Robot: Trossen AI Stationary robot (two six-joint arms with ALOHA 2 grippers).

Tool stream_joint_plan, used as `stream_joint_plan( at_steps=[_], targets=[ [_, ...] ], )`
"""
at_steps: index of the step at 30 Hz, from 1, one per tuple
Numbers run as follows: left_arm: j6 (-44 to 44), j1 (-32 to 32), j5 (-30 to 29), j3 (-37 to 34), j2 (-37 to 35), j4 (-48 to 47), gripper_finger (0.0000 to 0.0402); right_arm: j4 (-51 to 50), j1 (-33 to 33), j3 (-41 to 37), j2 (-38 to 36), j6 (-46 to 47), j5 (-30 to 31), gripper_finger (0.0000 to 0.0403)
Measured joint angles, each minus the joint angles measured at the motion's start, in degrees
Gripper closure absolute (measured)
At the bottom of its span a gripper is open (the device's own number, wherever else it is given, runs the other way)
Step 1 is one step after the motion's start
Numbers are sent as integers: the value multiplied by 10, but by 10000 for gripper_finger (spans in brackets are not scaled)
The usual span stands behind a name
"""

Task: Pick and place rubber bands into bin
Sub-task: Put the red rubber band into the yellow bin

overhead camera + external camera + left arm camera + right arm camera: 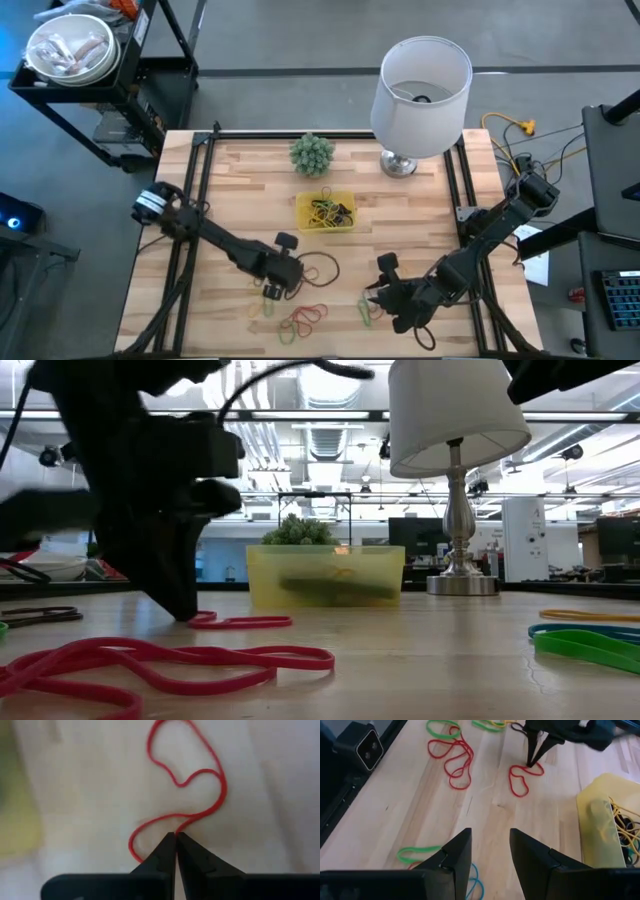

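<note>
The bin (325, 212), a shallow yellow tray at the centre of the high view, already holds a tangle of yellow and dark rubber bands, so part of the work is done. A good number of bands remain loose on the table (420, 215) below the bin in that view: a brown loop, a cluster of red bands (305, 318) near the bottom centre, and green and yellow ones to either side. The band now in hand is a thin red band (192, 785), lying flat in a pinched heart-like outline on the pale wood, limp and unstretched. The left gripper (176, 842), lower left of centre in the high view, has its jaws together on one strand of this band at its near edge; the band has not left the table. The right gripper (490, 852), at the lower right of the high view, hangs above bare wood with its jaws apart and nothing between them; a green band (417, 854) lies just beside it. By my judgement the lift and carry to the bin are outstanding for this band, and most of the loose bands await collection.
</note>
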Motion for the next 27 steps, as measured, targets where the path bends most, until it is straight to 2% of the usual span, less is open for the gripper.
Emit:
stream_joint_plan(
  at_steps=[9,13,19,24,27],
  targets=[
    [10,-74,-234,34,-32,-41,401,-1,0,-3,0,9,0,275],
    [18,-93,-288,46,-31,-50,401,-1,0,-3,0,11,0,275],
    [39,-111,-417,63,-32,-45,401,-1,0,-3,0,11,0,275],
    [56,-113,-473,76,-32,-42,401,-1,0,-3,0,10,0,275],
    [69,-114,-525,79,-32,-38,401,-1,0,-3,0,10,0,275]
  ],
)
